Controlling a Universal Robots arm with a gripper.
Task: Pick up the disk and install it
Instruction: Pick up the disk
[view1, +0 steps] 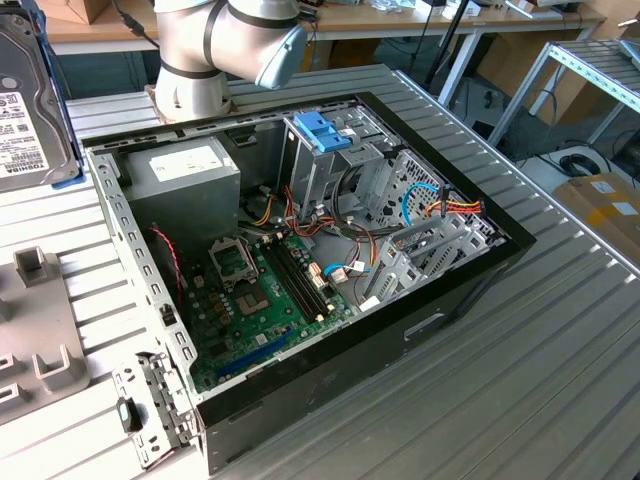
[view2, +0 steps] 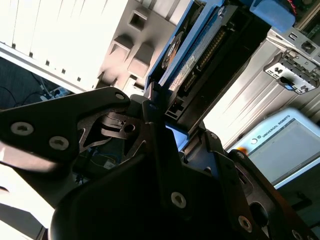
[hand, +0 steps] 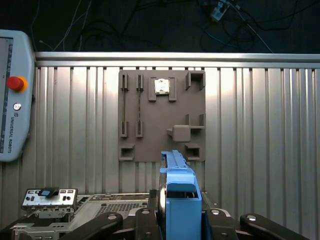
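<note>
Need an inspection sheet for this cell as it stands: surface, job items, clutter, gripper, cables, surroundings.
Surface: ribbed metal table carrying an open PC case.
Job's things: disk, blue-framed, held on edge.
Clutter: grey fixture plate.
Grippers: gripper shut on the disk.
Cables: coloured wires inside the case; dark leads beyond the table.
Surroundings: teach pendant by the table edge; workbench behind.

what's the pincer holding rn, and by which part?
The disk, held edge-on. The pincer is shut on one end of it, squeezing across its thickness on the light blue frame.
</note>
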